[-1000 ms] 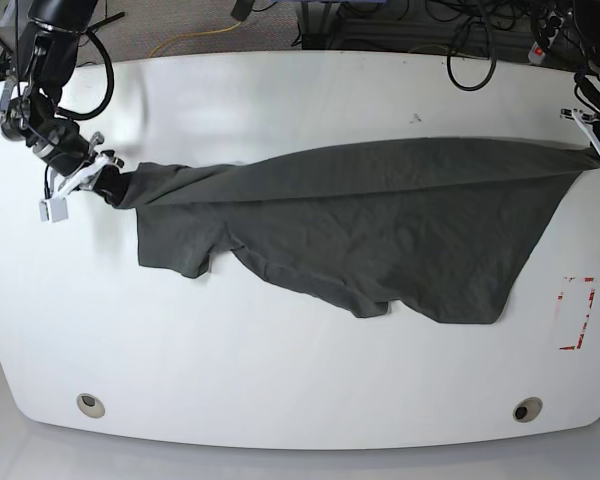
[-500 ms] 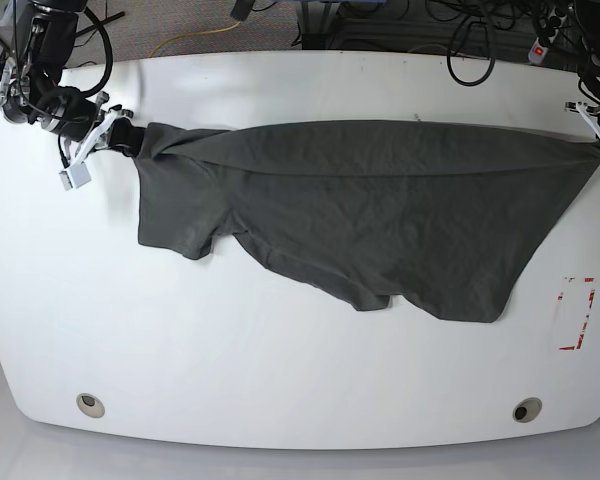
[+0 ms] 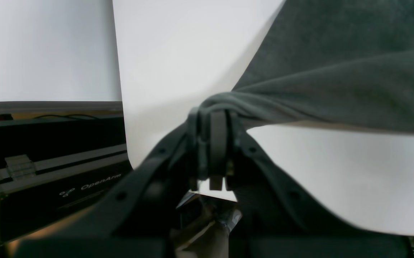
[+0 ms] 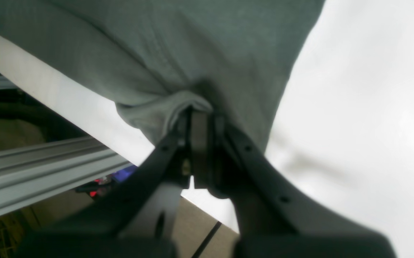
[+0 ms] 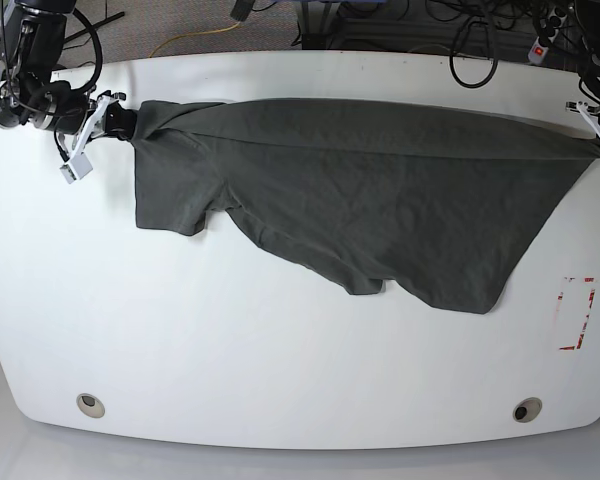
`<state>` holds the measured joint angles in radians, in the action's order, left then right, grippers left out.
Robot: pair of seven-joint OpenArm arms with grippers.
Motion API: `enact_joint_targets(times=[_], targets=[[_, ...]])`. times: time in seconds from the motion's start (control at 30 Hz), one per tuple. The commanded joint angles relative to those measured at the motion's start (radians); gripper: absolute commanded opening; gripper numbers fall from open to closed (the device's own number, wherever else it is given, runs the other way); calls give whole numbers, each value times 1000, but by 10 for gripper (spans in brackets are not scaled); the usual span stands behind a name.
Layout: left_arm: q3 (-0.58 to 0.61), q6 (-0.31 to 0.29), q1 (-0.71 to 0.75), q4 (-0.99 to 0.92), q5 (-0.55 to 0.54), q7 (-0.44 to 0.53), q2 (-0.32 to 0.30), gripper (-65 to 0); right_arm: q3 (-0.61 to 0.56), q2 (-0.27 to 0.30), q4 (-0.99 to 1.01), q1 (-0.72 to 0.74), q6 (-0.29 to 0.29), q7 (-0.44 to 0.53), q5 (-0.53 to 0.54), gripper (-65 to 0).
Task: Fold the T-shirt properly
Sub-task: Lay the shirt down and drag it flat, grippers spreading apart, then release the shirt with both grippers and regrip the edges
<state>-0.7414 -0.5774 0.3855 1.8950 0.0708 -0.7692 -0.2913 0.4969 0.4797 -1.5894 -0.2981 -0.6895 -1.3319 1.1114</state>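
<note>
moved: T-shirt (image 5: 360, 190) edge carried farther back on surface (image 5: 280, 350) | fingers: left gripper (image 3: 212, 116) and right gripper (image 4: 196, 107) pinching opposite corners | step: stretching flat | next: lay down smooth

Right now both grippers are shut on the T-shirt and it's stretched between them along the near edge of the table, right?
Not quite. Both grippers are shut on the T-shirt, the right gripper at one end and the left gripper at the other, but the base view shows it stretched along the far side of the table, not the near edge. The lower part of the fabric lies loose on the tabletop.
</note>
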Motion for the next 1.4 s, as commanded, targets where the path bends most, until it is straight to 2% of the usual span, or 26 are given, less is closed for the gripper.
enact_joint_targets(times=[0.0, 0.07, 0.1, 0.17, 0.23, 0.33, 0.4, 0.53, 0.73, 0.87, 1.0, 1.17, 1.37], targets=[[0, 7, -3, 19, 5, 14, -18, -607, 9, 21, -18, 4, -9, 12, 20, -650], [3, 6, -3, 19, 5, 14, -16, -514, 7, 21, -21, 4, -9, 12, 25, -650], [13, 6, -3, 19, 5, 14, -16, -446, 7, 21, -22, 4, -9, 10, 28, -610], [23, 6, -1, 19, 5, 11, -16, -351, 7, 21, -22, 4, -9, 7, 28, -517], [27, 1, -1, 19, 5, 11, -18, -243, 13, 21, -22, 3, -9, -7, 28, -366], [16, -42, -1, 19, 5, 11, -16, -163, 19, 21, -42, 3, -9, -10, 37, -220], [-8, -74, -6, 19, 5, 11, -15, -160, 50, 17, -65, -14, -9, -10, 57, -178], [-22, -121, -27, 21, 2, 11, -13, -160, 131, -9, -113, -46, -9, -10, 135, -171], [-27, -121, -93, 21, 5, 9, 0, -160, 282, -52, -114, -82, -9, -10, 253, -170], [-22, -121, -128, 21, 8, 9, 0, -160, 308, -65, -113, -95, -9, -8, 270, -173], [-11, -121, -162, 21, 7, 9, 4, -160, 308, -108, -73, -56, -9, -4, 148, -176], [36, -121, -213, 21, 11, 7, 4, -160, 311, -190, -70, 26, -9, -4, -112, -176], [96, -121, -237, 21, 13, 7, 4, -160, 313, -264, -70, 126, -9, -4, -368, -176]])
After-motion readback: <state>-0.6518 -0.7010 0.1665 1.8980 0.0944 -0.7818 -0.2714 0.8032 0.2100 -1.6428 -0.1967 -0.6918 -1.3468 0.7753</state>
